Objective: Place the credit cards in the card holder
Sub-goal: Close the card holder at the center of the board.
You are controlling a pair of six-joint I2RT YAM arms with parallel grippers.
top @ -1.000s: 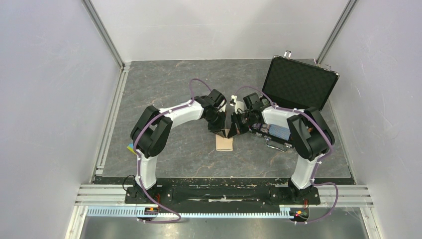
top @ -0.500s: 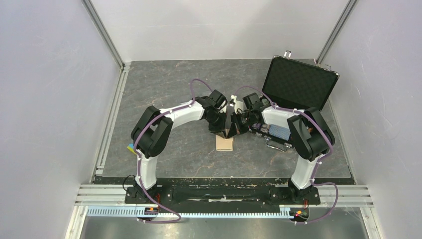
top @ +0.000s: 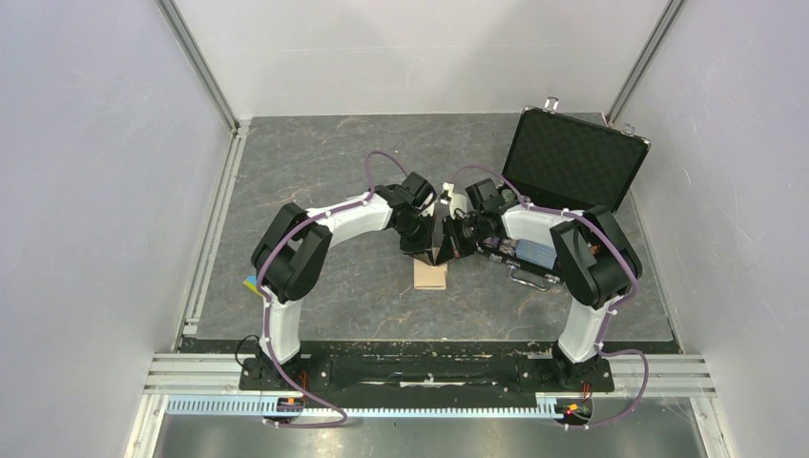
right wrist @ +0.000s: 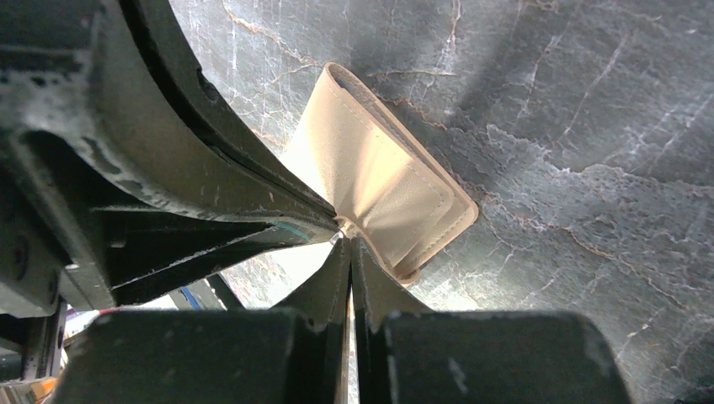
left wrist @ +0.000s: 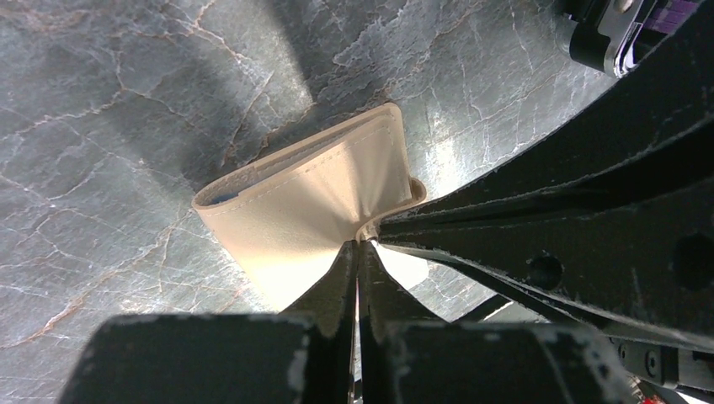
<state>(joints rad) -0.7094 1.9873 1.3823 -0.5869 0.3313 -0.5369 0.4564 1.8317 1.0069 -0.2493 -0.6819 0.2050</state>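
Observation:
The tan card holder (top: 430, 277) lies on the dark marbled table between the two arms, with one flap pulled up. In the left wrist view the card holder (left wrist: 311, 202) puckers toward my left gripper (left wrist: 360, 246), whose jaws are shut on the flap's edge. My right gripper (right wrist: 347, 237) is shut at the same spot on the card holder (right wrist: 379, 194). From above, the left gripper (top: 430, 251) and right gripper (top: 440, 252) meet tip to tip. A small white piece (top: 459, 201) behind the wrists may be one of the credit cards; otherwise the credit cards are hidden.
An open black case (top: 572, 157) stands at the back right, with folded cloth items in it under the right arm. A blue and yellow block (top: 250, 282) lies by the left arm's elbow. Metal rails and pale walls border the table.
The right gripper has stayed shut against the left gripper over the card holder. Nothing visibly differs over the last half second.

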